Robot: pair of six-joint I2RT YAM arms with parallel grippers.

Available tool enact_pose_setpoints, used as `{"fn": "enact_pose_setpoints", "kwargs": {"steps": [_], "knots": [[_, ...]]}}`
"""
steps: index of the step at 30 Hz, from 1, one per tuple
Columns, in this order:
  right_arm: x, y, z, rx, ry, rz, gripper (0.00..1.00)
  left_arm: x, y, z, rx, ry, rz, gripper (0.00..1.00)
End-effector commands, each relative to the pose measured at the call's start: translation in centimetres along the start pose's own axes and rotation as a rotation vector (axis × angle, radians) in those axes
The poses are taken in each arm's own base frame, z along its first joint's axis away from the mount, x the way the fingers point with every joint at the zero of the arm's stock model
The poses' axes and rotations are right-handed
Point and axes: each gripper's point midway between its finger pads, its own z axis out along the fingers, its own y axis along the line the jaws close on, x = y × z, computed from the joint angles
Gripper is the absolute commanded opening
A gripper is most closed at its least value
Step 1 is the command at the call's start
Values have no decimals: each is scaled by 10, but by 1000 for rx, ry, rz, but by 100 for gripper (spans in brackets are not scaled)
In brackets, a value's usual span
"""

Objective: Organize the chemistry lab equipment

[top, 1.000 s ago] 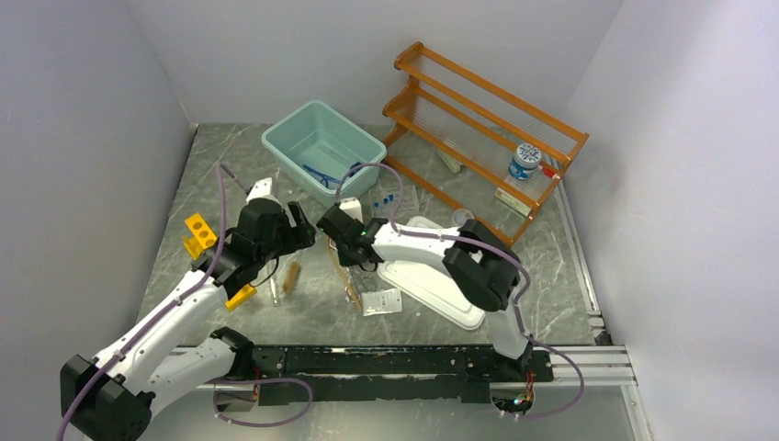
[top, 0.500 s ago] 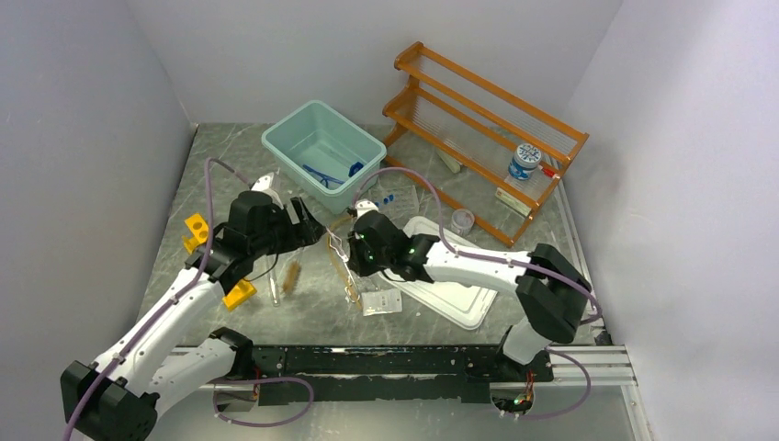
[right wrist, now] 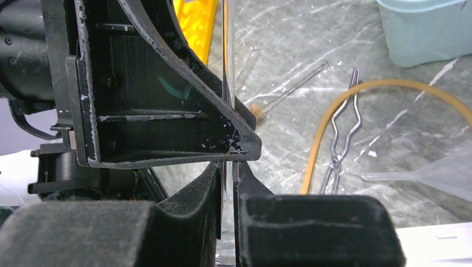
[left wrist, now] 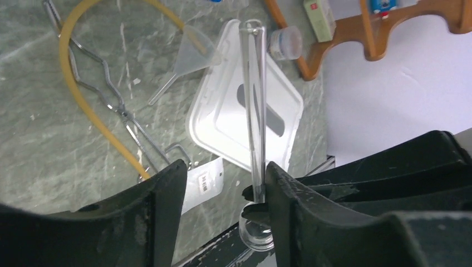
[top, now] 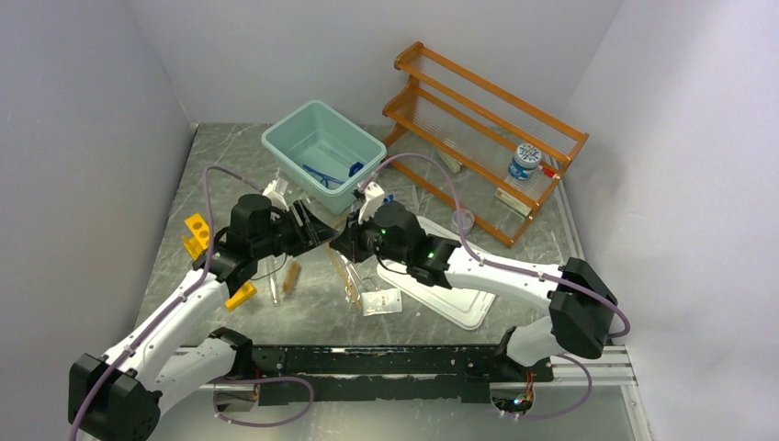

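So, mid-frame in the top view, the right gripper (right wrist: 227, 169) is pinched tight on a clear glass tube (left wrist: 254, 100) — the left gripper (left wrist: 225, 175) has its jaws apart around it, tube against one finger.

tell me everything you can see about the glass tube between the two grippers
The tube is clear, thin glass, long and slim, with one rounded closed end showing, and it looks empty. It is held above the table, pinched in the shut right gripper. It runs between the fingers of the open left gripper, close beside one finger with a gap to the other.
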Motion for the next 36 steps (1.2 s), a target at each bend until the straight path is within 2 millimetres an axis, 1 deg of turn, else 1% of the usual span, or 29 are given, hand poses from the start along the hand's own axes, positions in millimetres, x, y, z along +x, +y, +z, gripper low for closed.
{"fn": "enact_pose_setpoints", "kwargs": {"steps": [1, 6, 7, 8, 9, 10, 11, 13, 16, 17, 18, 20, 21, 22, 24, 26, 27, 28, 29, 32, 34, 36], "knots": [[-21, 11, 1, -46, -92, 3, 0, -17, -24, -4, 92, -69, -14, 54], [-23, 15, 4, -67, -100, 3, 0, -15, -16, -1, 77, -72, -20, 32], [-24, 16, 5, -71, -101, 2, 0, -14, -15, 1, 77, -69, -22, 26], [-24, 16, 5, -72, -101, 4, 0, -14, -15, 2, 75, -69, -20, 17], [-24, 17, 5, -76, -102, 6, 1, -15, -15, 2, 71, -72, -15, 9], [-25, 18, 5, -76, -101, 8, 4, -19, -15, 2, 64, -83, -1, 5], [-27, 17, 5, -66, -98, 12, 10, -25, -16, 0, 50, -100, 24, 5], [-32, 16, 1, -61, -101, 23, 28, -40, -19, -6, 3, -138, 74, 5], [-53, 18, -17, -70, -178, 32, 55, -60, -31, -11, -32, -165, 128, 5], [-65, 21, -29, -79, -216, 32, 59, -66, -35, -10, -42, -170, 134, 5], [-71, 22, -37, -81, -238, 30, 62, -72, -38, -8, -48, -174, 139, 5], [-85, 18, -53, -54, -288, 38, 64, -85, -48, -3, -56, -185, 127, 5], [-89, 16, -60, -40, -303, 46, 64, -96, -59, -2, -39, -201, 122, 5], [-92, 15, -67, -34, -314, 52, 64, -104, -65, 3, -38, -207, 110, 5], [-92, 11, -77, -17, -328, 63, 64, -119, -70, 15, -74, -212, 56, 5], [-90, 5, -84, 11, -331, 74, 64, -136, -69, 28, -135, -230, -2, 5], [-88, 2, -87, 23, -330, 77, 64, -145, -66, 37, -173, -252, -26, 5], [-86, 1, -90, 29, -327, 82, 63, -151, -57, 50, -218, -261, -61, 5], [-84, 0, -93, 32, -326, 86, 63, -160, -52, 60, -244, -290, -89, 5], [-75, -5, -100, 43, -316, 100, 63, -186, -33, 84, -351, -351, -171, 5], [-72, -9, -105, 57, -318, 110, 63, -196, -16, 100, -434, -364, -216, 5], [-67, -14, -108, 73, -318, 120, 63, -199, -2, 117, -468, -338, -254, 5]]}}
